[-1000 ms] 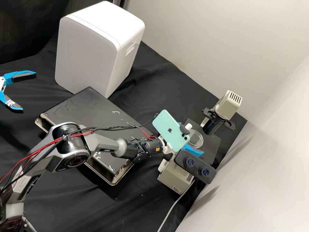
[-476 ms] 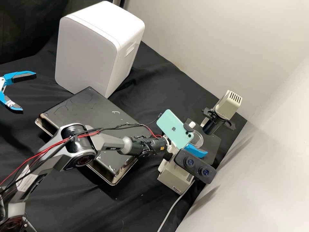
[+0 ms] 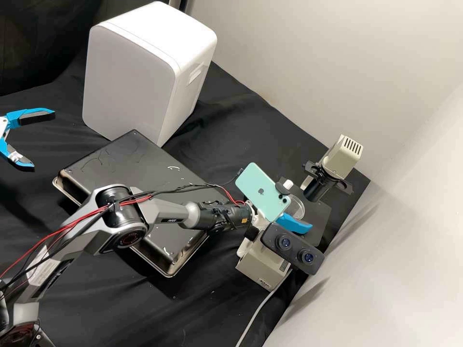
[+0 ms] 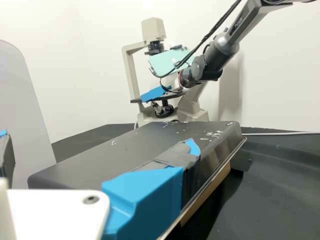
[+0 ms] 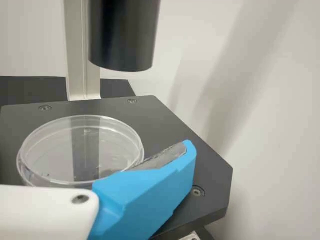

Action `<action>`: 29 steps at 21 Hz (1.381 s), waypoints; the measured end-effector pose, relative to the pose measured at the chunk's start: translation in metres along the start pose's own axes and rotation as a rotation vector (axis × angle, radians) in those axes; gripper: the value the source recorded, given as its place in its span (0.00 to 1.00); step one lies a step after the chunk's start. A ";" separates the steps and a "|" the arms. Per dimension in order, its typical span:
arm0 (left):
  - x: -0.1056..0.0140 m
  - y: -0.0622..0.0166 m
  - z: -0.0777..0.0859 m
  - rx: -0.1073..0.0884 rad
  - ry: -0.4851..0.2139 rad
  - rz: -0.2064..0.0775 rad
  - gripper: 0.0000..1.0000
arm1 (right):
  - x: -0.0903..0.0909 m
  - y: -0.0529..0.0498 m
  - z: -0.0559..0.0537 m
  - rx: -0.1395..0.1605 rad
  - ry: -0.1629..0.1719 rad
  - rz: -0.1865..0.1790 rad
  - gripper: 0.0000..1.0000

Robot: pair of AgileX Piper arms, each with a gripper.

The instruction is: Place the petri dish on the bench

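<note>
Two arms, one of them working: I am running the pick-up step, and the placing on the bench is not yet begun. The clear petri dish is sitting flat on the black microscope stage, at the lower left of the right wrist view, under the dark cylindrical condenser. The right gripper is hovering at the stage, right of centre in the high view, with its fingers spread. One blue finger is lying just beside the dish's rim, and I cannot tell whether it is touching. Where the second finger is lying against the dish I cannot make out. The left gripper is hanging at the left edge of the high view, fingers spread and holding nothing, well apart from the microscope. As I am judging it, the next move is calling for the dish centred between the fingers, a gentle close on its rim, and a level lift clear of the condenser. The carry would then be heading toward open black cloth beside the dark tray.
</note>
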 end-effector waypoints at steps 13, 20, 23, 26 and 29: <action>0.000 0.0000 0.000 0.000 0.000 0.000 1.00 | 0.002 -0.006 -0.001 -0.012 0.040 -0.025 0.00; 0.001 -0.0012 0.001 -0.003 -0.010 -0.006 1.00 | 0.002 -0.007 -0.002 -0.014 0.056 -0.037 0.00; 0.001 -0.0012 0.001 -0.003 -0.010 -0.006 1.00 | 0.002 -0.009 -0.004 -0.010 0.064 -0.042 0.00; 0.001 -0.0018 0.001 -0.005 -0.009 -0.010 1.00 | 0.002 -0.011 -0.008 -0.003 0.075 -0.043 0.00; 0.001 -0.0022 0.001 -0.006 -0.009 -0.012 1.00 | 0.001 -0.015 -0.010 0.020 0.085 -0.046 0.00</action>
